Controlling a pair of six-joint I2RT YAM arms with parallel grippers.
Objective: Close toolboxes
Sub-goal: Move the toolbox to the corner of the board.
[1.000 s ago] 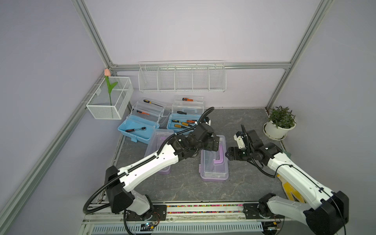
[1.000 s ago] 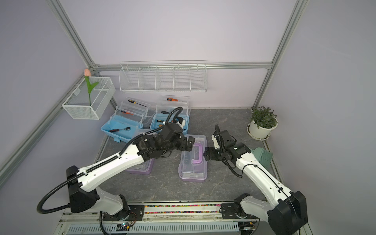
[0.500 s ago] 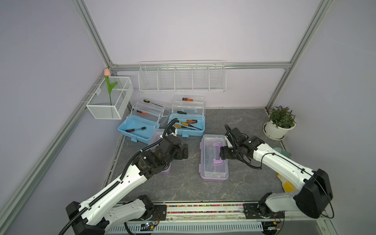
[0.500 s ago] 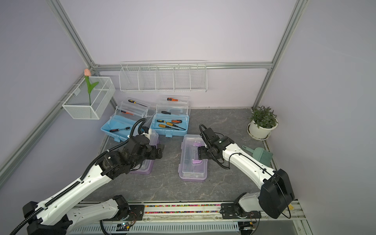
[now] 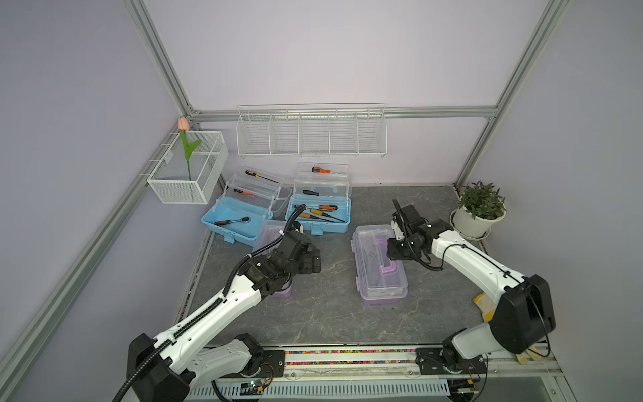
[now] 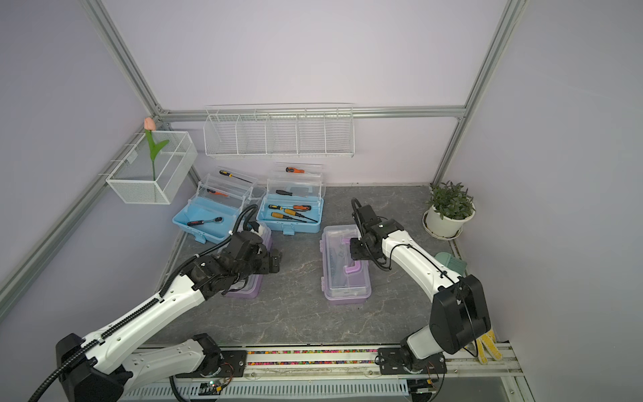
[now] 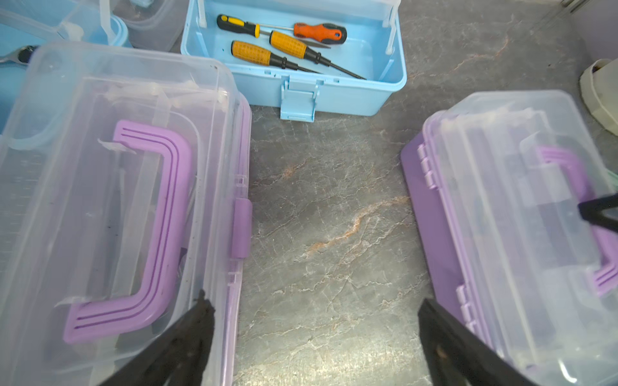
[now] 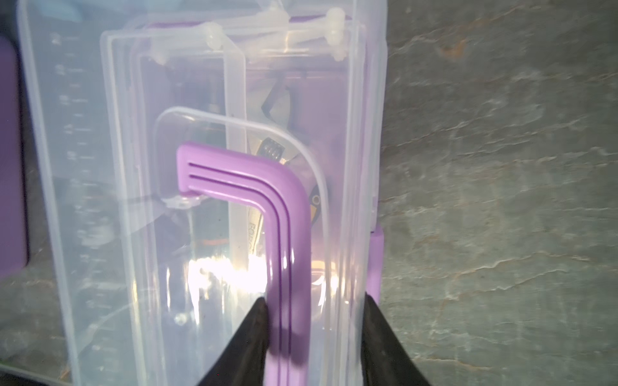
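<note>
On the grey table (image 5: 330, 313), the blue toolboxes (image 5: 250, 229) (image 5: 327, 228) at the back stand open; both purple ones have lids down. Vs a sec ago, we see the left gripper (image 7: 314, 302) pulled back off the purple toolbox by the right arm (image 5: 382, 285). It's now btwn that and the other purple toolbox (image 7: 100, 200), jaws wide, holding nothing. The right gripper (image 8: 315, 299) moved in and narrowed, straddling the handle (image 8: 287, 234) + lid edge; can't tell if it's pinching. Only the right wrist view shows a wrench (image 8: 271, 150) inside. In both top views the left arm (image 5: 226, 306) mostly hides the other box.
</note>
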